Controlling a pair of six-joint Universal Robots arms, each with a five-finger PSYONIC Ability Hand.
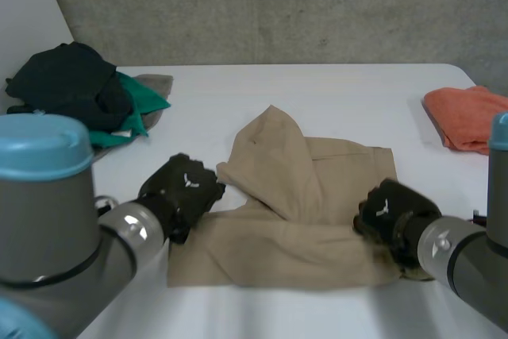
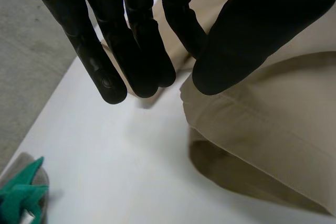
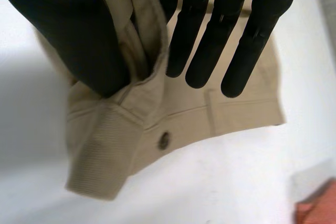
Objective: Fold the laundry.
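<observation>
The fingers (image 2: 139, 51) of the left hand (image 1: 181, 190) hang straight, with the thumb (image 2: 241, 35) closed against the nearest of them. We read a fold of the tan garment (image 1: 317, 236) as nipped between the two. The thick hem just below the thumb stands lifted off the layer beneath it, with a dark hollow under it. The fingers (image 3: 210, 40) of the right hand (image 1: 389, 213) are also straight. Here the pinch is plainer: a band of the same garment rises between those fingers and the broad right thumb (image 3: 68, 30). Beyond the fingertips we see a ribbed end of the band and a small dark button (image 3: 164, 141). The garment lies in the middle of the white surface (image 1: 317, 93), spread flat, with one flap folded over so that it peaks toward 12 o'clock. The left hand sits at the garment's 9 o'clock edge, touching the low tip of that flap. The right hand sits at about 4 o'clock on the garment, near its corner. Well apart from the garment, at 10 o'clock on the surface, is a heap of dark and green clothes (image 1: 79, 89). At 3 o'clock, by the surface's edge, lies an orange cloth (image 1: 464, 117).
</observation>
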